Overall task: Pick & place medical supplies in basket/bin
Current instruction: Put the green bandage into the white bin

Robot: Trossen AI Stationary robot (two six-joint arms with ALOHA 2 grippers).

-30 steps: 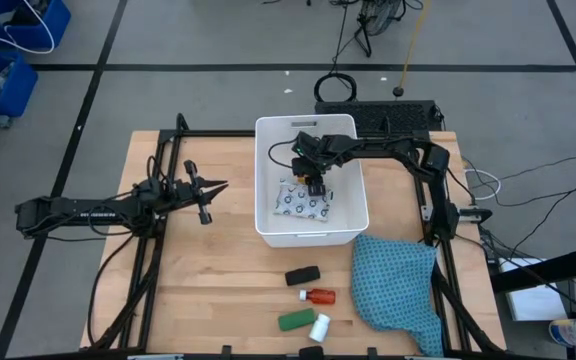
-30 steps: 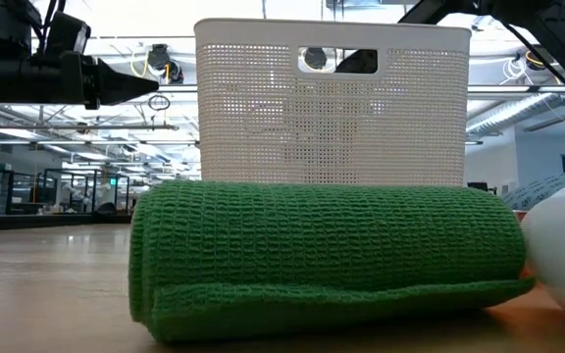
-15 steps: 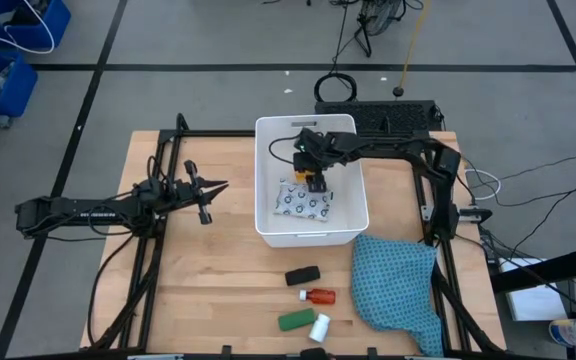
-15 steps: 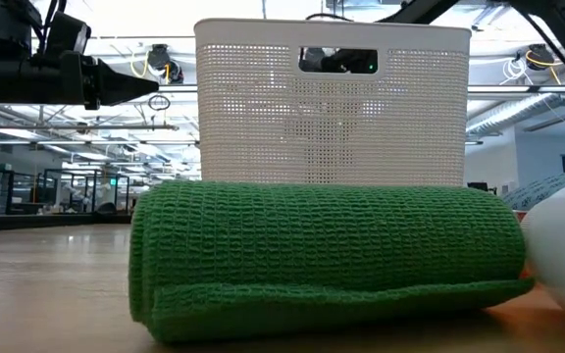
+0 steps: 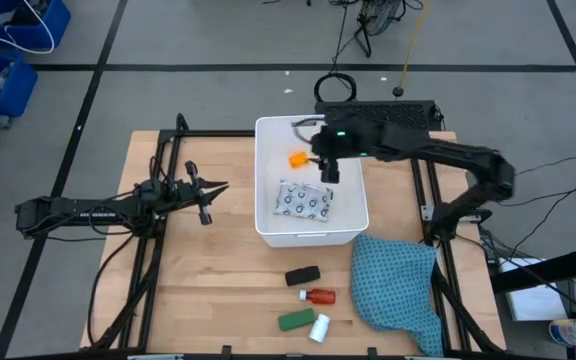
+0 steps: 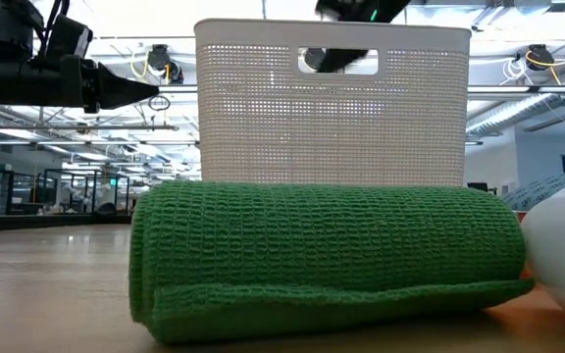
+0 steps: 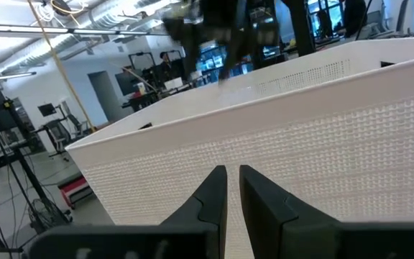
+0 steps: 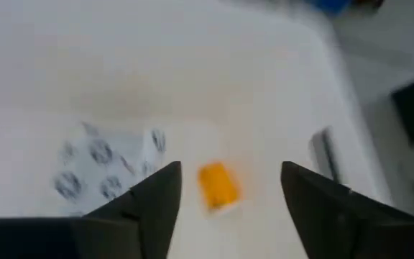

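The white bin [image 5: 265,226] stands mid-table. On its floor lie the white dark-dotted packet [image 5: 305,201] and the orange vial [image 5: 297,158]. My right gripper [image 5: 328,172] hangs open above the bin. In the right wrist view its fingers [image 8: 149,208] frame the vial [image 8: 218,185] from well above, touching nothing. The black oblong piece [image 5: 302,275], red bottle [image 5: 319,296], green oblong [image 5: 294,320] and white bottle [image 5: 320,326] lie on the table near its front edge. My left gripper [image 5: 213,188] is slightly open, level, left of the bin.
A teal cloth [image 5: 398,290] lies crumpled at the near right, beside the bin's corner. Black frame rails [image 5: 158,240] run along the table's left and right sides. Bare wood lies between the bin and the near supplies.
My right gripper has let go of the orange vial, risen up out of the bin and tipped toward level. The vial now lies apart from it in the bin's far part.
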